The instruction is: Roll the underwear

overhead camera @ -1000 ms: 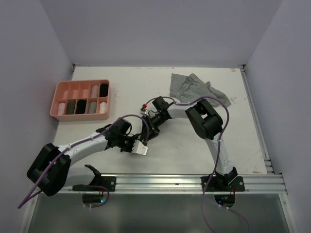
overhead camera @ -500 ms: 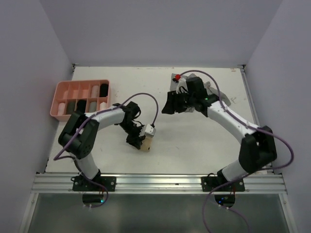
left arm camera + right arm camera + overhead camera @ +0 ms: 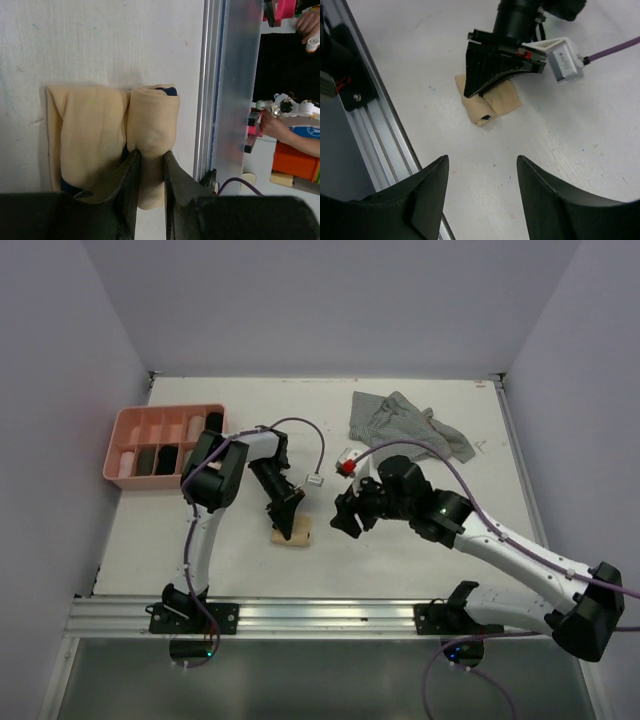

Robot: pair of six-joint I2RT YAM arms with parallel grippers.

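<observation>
The left hand (image 3: 150, 157) pinched the rolled edge of the beige underwear (image 3: 152, 115) at centre frame, likely keeping it tight; the right hand (image 3: 481, 165) hovered, fingers apart.

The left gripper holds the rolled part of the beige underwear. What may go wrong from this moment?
1. The left gripper pinches only one end of the beige underwear, so the roll may turn crooked or loosen.
2. A flat part is not yet rolled; releasing now may let it unwind.
3. The right gripper hangs open and apart, so only the left one steadies the fabric.
</observation>
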